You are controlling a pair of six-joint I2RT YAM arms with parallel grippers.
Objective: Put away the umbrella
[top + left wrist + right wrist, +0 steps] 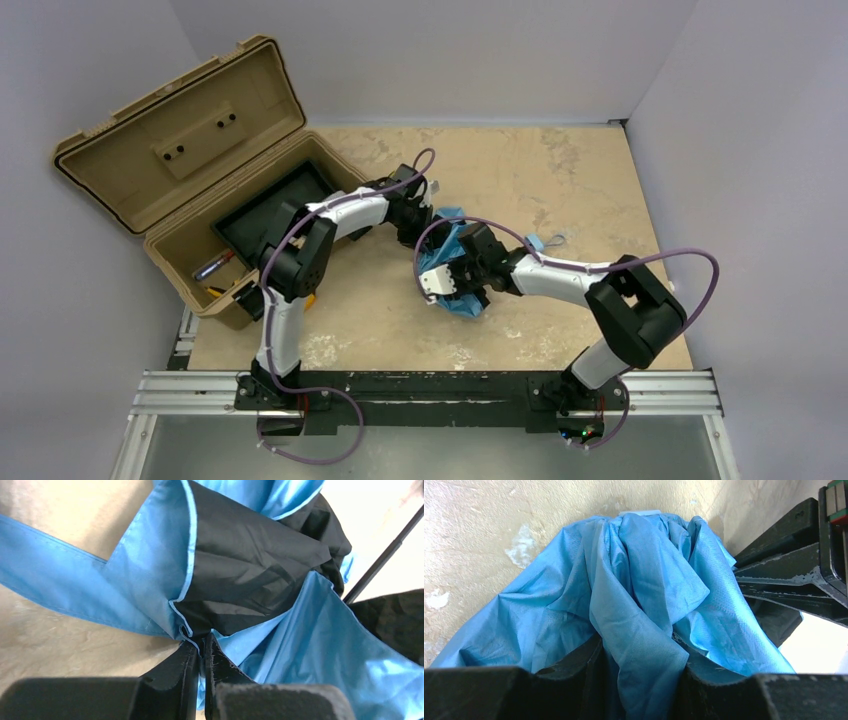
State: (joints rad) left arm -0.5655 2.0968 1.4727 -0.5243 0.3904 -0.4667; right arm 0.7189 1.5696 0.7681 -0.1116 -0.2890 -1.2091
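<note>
Umbrella (447, 240) lies crumpled R of open tan case (150, 140). L gripper (202, 642) nearly closed, pinching its fabric edge. R gripper (639, 652) part-open, clamping fabric bunch.

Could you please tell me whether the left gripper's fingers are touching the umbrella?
Touching. In the left wrist view, the left gripper has its fingers pinched on a fold of the umbrella.

Umbrella (447, 245) mostly under both arms; shaft (385, 554) cut off at view's edge; toolbox (180, 140) contents unclear.
</note>
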